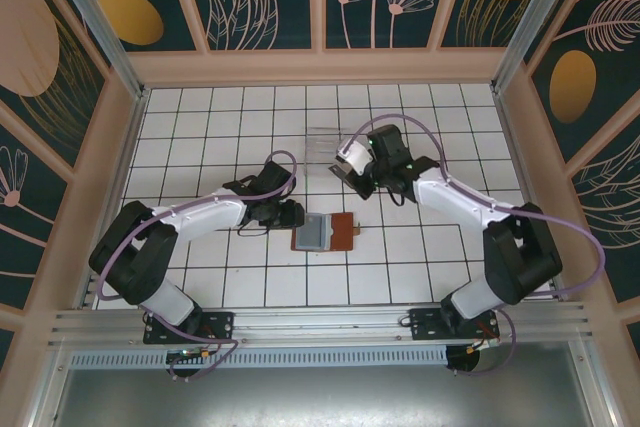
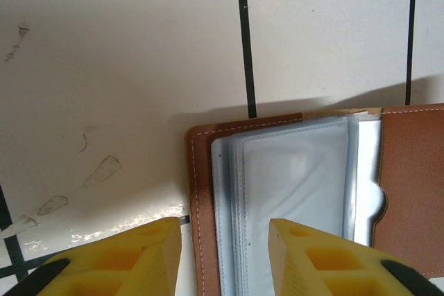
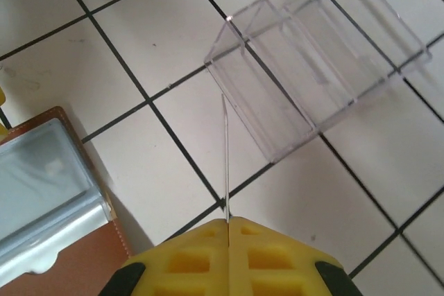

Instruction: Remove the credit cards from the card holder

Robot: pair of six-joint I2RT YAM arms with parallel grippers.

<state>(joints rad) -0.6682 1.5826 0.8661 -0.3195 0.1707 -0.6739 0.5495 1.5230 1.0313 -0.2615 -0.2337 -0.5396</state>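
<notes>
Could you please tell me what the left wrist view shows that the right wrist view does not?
Left wrist, not right: the left gripper, open, straddling an edge of the wallet. Right wrist, not left: the right gripper shut on a thin card, edge-on, and a clear box. Both: the open wallet with its plastic sleeves.

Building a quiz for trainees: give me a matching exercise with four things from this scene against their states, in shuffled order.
Things:
1 wallet
2 card
3 box
4 left hand

States:
A transparent
B fingers apart
C lying open
D pinched edge-on in the right hand

Pairs: 1-C, 2-D, 3-A, 4-B
</notes>
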